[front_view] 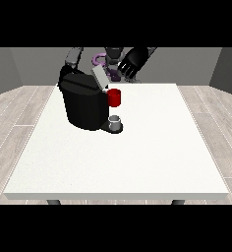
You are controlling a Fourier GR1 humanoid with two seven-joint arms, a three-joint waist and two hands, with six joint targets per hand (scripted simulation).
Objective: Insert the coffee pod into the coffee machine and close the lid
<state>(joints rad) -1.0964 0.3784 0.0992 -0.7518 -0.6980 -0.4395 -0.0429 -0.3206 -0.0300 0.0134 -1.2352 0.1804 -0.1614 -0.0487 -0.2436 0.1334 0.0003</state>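
The black coffee machine (83,106) stands on the white table (137,157), left of centre, with its grey lid (99,78) tilted up and open. A red thing at the machine (114,97) shows on its front. Below that, a small grey thing (116,122) sits on the machine's base; I cannot tell whether it is the pod. The hand at the view's right (131,63) hovers above the table's far edge, just right of the lid, fingers relaxed and holding nothing. The arm at the view's left (72,58) comes down behind the machine, where its hand (65,74) is mostly hidden.
Bare white tabletop spreads in front of and to the right of the machine. The robot's body (110,56) stands behind the far edge. Wooden floor surrounds the table.
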